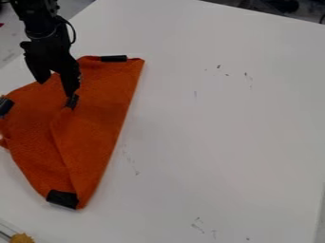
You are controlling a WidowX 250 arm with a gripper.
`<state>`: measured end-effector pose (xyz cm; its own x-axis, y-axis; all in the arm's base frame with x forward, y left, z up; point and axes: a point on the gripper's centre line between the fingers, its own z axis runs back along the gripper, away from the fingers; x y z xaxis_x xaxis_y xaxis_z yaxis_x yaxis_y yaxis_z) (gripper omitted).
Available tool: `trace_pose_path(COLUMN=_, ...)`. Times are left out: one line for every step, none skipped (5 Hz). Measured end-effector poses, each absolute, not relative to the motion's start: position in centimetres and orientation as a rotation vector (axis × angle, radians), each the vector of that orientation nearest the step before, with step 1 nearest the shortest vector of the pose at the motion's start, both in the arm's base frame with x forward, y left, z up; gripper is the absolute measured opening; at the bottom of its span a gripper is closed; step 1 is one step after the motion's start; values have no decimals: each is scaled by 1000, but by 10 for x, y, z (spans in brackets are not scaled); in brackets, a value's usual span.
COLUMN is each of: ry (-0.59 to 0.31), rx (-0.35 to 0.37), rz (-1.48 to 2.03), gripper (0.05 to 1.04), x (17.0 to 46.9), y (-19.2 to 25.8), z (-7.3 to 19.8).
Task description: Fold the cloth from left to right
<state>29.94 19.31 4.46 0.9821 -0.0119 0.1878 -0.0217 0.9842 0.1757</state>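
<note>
Orange cloth (95, 123) on the left of the white table (222, 118), partly folded by my reading: a flap lies over its middle, creased along the right side. My tool (58, 91) is over it, fingers wide apart, one at the flap's dark-marked tip. The left corner remains out left, so left-to-right folding looks unfinished.

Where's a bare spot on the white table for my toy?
The white table has a big free patch, with just dark marks, between the orange cloth and the table's right edge. It's crowded on the left: the black gripper hangs over the cloth.
</note>
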Motion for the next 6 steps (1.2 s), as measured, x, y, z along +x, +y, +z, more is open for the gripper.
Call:
trace_pose_path(ry=-164, rx=161, rz=3, gripper=1001, x=297, y=192, z=35)
trace_pose_path(ry=-172, rx=180, rz=51, gripper=1001, x=291, y=217, z=45)
trace_pose_path(ry=-155, rx=207, rz=97, gripper=1001, x=283, y=235, z=52)
trace_pose_path(ry=-157, rx=239, rz=129, gripper=1001, x=278, y=254, z=63)
trace_pose_path(ry=-118, rx=228, rz=171, gripper=1001, x=262, y=276, z=53)
trace_pose_path(ry=-113, rx=210, rz=225, gripper=1001, x=247, y=289, z=44)
